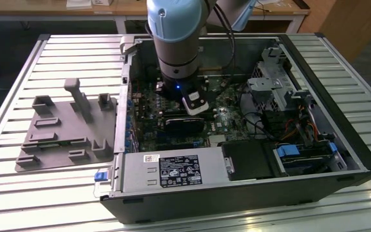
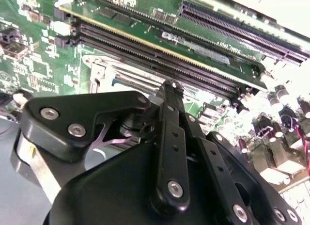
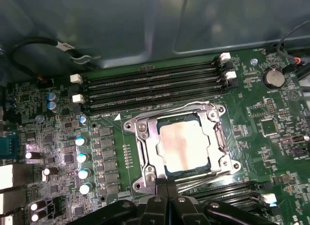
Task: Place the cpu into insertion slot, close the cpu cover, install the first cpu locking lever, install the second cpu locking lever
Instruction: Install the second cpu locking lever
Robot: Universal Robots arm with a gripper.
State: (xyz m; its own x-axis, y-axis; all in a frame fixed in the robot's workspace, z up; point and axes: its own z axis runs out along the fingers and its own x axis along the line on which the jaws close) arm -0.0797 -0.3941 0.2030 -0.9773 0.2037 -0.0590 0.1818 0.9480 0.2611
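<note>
Inside the open computer case [image 1: 340,159] lying on its side on the slatted metal table [image 1: 18,72], your arm [image 1: 176,43] reached straight down over the green circuit board [image 3: 58,137], with your gripper [image 3: 167,198] low above the board at the edge of the insertion slot [image 3: 140,125]. From the first wrist view you could see the cpu [image 3: 184,147], a dull grey square, already lying flat in that slot, and the cpu cover [image 3: 151,154], a silvery frame with a square window, lay down around it so the chip's top showed through the opening. Your black fingers [image 3: 160,205] stood pressed close together, edge to edge, with no part visibly held between them; in the second wrist view their tips met just over the silvery socket metal. Long dark memory slots [image 3: 150,87] ran in rows just beyond the socket, with white clips at their ends, and a column of small round capacitors [image 3: 83,157] stood beside it. A round coin battery [image 3: 273,78] sat near the board's corner, well apart from the chip. A black cable [image 3: 34,48] looped across the grey case wall behind the board. In the exterior view, a black module [image 1: 184,124] lay on the board just below the gripper, a grey power supply box [image 1: 166,170] filled the case's near side, and a grey moulded fixture tray [image 1: 63,128] rested on the table toward the exterior view's left.
</note>
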